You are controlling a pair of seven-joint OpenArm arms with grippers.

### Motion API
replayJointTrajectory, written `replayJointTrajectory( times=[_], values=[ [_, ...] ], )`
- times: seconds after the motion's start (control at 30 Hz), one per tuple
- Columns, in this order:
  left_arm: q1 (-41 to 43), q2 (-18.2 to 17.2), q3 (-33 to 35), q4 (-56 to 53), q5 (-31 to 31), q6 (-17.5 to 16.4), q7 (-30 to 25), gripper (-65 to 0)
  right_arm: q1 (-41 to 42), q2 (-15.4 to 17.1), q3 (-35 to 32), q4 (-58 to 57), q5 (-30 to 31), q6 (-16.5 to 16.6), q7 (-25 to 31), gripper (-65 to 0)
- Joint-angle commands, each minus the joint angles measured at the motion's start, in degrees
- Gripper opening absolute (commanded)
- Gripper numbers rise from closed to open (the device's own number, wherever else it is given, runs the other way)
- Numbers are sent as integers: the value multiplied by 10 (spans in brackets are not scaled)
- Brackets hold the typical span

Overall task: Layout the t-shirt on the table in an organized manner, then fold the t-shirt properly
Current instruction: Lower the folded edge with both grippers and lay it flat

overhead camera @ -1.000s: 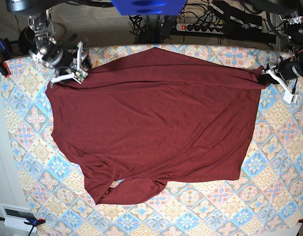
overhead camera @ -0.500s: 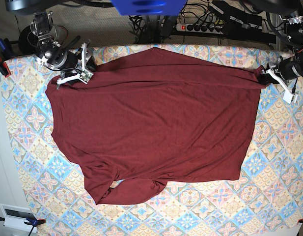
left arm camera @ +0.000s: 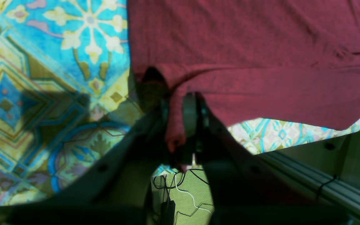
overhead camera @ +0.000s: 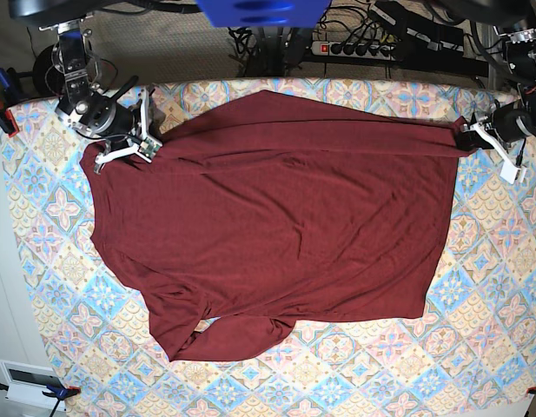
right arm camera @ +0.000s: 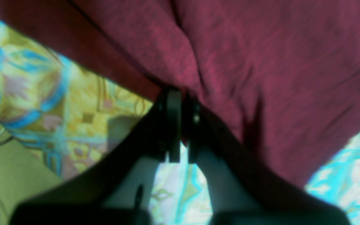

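Spread across the bench (overhead camera: 498, 261), far corners of the t-shirt (overhead camera: 276, 226) pinched by both: left pincer (left arm camera: 180, 125) and right pincer (right arm camera: 181, 122) clenched on fabric. Best pulled apart evenly (no jerks), then lowered flat.

Your right gripper (overhead camera: 144, 143) has come in from just off the t-shirt (overhead camera: 276, 226) and its jaws, wide apart a second ago, have closed on the fabric at that corner; the right wrist view is blurred, but cloth seems pinched between the fingers (right arm camera: 173, 125). That edge of the shirt, which lay in a straight folded band along the far side of the table (overhead camera: 50, 261), now rises in slanting creases toward the gripper, and the far hem peaks slightly lower near the middle
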Motion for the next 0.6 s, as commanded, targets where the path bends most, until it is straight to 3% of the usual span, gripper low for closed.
replayJointTrajectory(
  times=[0.0, 0.33, 0.57],
  values=[
    [-4, -14, -6, 11, -9, -1, -9, -650, 5, 9, 11, 21, 3, -3, 8, -650],
    [-4, -2, -113, 8, -70, -1, -5, -650, 5, 9, 11, 55, 3, -3, 6, -650],
    [-32, 14, -120, 6, -68, 0, -6, -650, 6, 9, 36, 52, 4, -3, 3, -650]
  ],
)
